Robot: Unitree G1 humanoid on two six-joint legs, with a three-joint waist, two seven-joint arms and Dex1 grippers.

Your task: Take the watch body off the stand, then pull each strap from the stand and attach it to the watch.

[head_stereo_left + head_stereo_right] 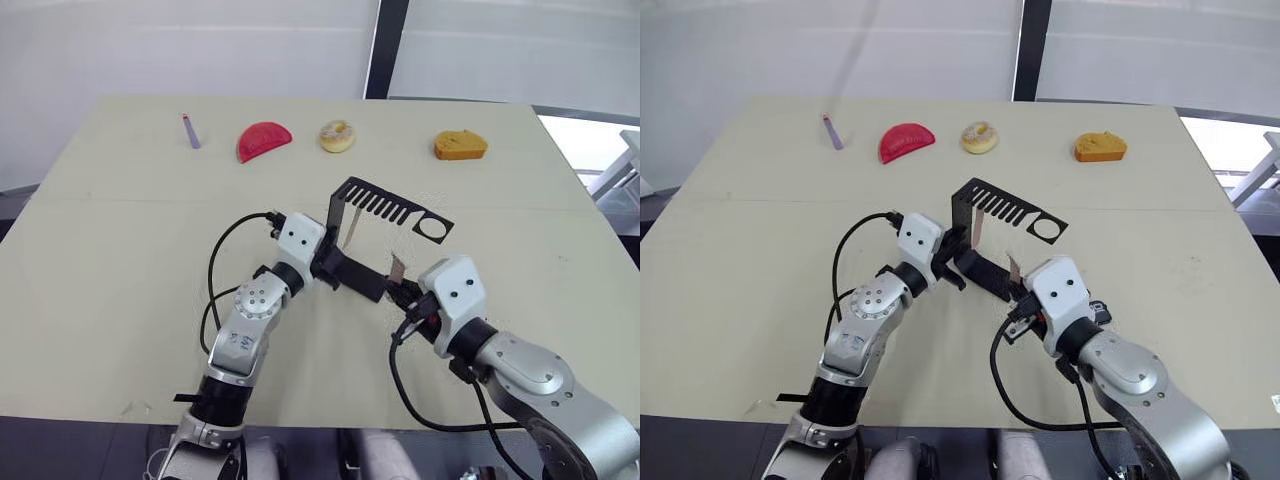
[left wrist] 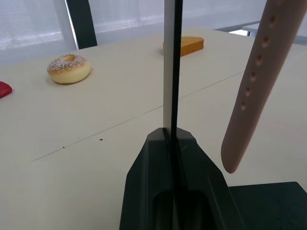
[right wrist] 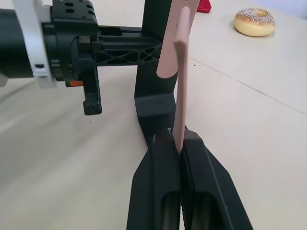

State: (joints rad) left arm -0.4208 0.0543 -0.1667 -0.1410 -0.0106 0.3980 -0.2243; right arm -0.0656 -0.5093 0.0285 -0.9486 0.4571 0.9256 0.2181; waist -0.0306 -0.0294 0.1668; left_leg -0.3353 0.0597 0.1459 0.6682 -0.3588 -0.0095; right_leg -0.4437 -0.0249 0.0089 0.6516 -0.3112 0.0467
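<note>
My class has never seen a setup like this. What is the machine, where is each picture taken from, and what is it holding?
A two-armed humanoid robot works at a table. Two pictures look down from its head; two look along each gripper from the wrist. The left gripper is shut on the stand, a black bent bracket, by its upright back. The right gripper pinches a pink strap. Another strap hangs from the stand. Along the far edge lie a purple stick, a red slice, a doughnut and a cake piece.

arms: silver-grey metal, round screwed joints | wrists: white housings | cables: black loops | fingers [image 3: 163,191]: black
</note>
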